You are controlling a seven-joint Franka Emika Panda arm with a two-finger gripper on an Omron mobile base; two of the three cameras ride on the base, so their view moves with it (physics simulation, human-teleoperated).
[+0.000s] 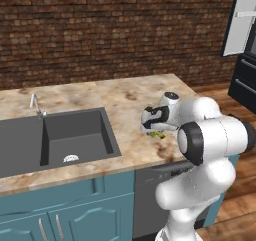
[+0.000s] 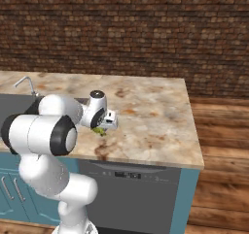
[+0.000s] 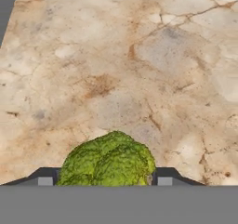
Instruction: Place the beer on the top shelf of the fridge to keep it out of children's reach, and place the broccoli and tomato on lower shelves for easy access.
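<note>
The broccoli (image 3: 109,162), a yellow-green floret, sits between my two dark fingertips (image 3: 45,180) in the hand view, and both press against its sides. In the left base view the gripper (image 1: 155,132) points down over the marble counter (image 1: 125,100), with the broccoli (image 1: 156,134) showing just under the hand. The right base view has the gripper (image 2: 101,128) and broccoli (image 2: 100,130) low over the counter's front part. Whether the floret touches the counter I cannot tell. The dark fridge (image 1: 245,77) stands far right with its door open. The beer and tomato are out of view.
A dark sink (image 1: 60,137) with a faucet (image 1: 36,106) lies left of the hand. The counter's right edge (image 2: 192,126) drops to a wooden floor (image 2: 223,145). A dishwasher front (image 2: 131,189) sits under the counter, and a brick wall runs behind.
</note>
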